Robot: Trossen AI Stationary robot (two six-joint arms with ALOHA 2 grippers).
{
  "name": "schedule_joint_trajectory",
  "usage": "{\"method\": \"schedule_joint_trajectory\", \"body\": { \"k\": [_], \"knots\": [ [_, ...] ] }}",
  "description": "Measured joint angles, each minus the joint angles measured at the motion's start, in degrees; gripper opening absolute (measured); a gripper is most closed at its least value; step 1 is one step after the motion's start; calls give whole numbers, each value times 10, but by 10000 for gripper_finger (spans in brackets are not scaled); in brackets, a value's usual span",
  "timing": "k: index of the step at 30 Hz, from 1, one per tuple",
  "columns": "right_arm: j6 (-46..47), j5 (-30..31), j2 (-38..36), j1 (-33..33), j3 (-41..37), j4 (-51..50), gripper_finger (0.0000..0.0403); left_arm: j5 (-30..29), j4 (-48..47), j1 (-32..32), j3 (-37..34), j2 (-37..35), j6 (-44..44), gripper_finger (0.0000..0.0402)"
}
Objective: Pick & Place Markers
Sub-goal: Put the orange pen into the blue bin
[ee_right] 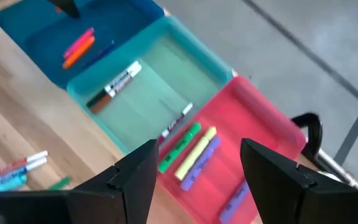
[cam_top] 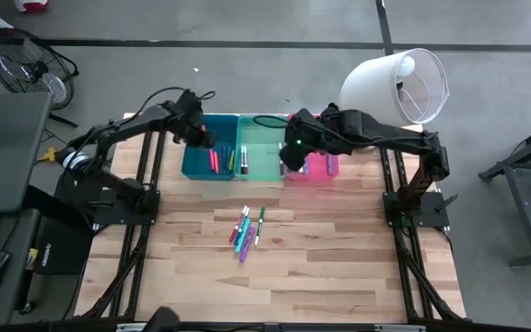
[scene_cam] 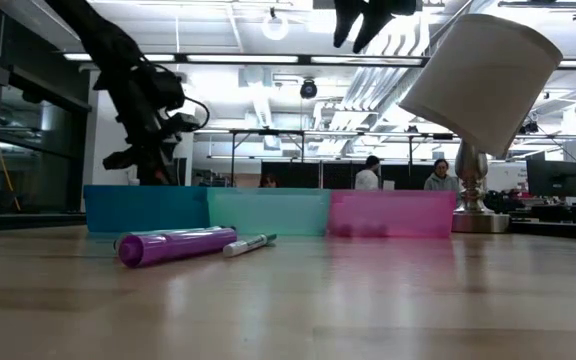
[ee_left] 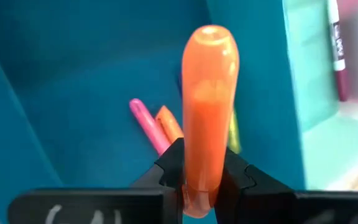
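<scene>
The orange marker [ee_left: 208,112] is clamped between the closed fingers of your left gripper [ee_left: 205,174], which hangs over the blue bin [cam_top: 194,164], above a pink marker [ee_left: 146,123] lying inside. Your right gripper [ee_right: 197,168] stands wide open and empty above the pink bin [ee_right: 263,118]. You see more markers [cam_top: 245,231] on the table [cam_top: 339,267], well apart from both grippers.

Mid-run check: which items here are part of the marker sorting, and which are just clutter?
Job:
- orange marker in left claw
- loose markers on table
- blue bin
- mint bin
- pink bin
- right claw, open

Lying about:
- lamp
- fan
</scene>
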Motion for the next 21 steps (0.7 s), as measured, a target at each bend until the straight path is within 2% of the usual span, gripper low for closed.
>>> {"method": "schedule_joint_trajectory", "body": {
  "k": [3, 8, 12, 15, 19, 21],
  "knots": [
    [0, -28, 0, -16, 0, -20, 217, 17, -21, 0, 9, 8, -24, 43],
    [-3, -28, 0, -37, 0, -48, 217, -1, -74, 0, 10, 8, -56, 43],
    [-41, -28, 0, -52, 0, -56, 217, -29, -101, -13, 10, 7, -73, 43],
    [-71, -27, 0, -59, 0, -54, 217, -30, -102, -36, 11, 9, -96, 43],
    [-99, -29, 0, -63, 0, -57, 217, -61, -91, -79, 11, 25, -143, 45],
    [-109, -31, 0, -63, 0, -57, 217, -63, -87, -87, 11, 25, -148, 62]
  ]
}}
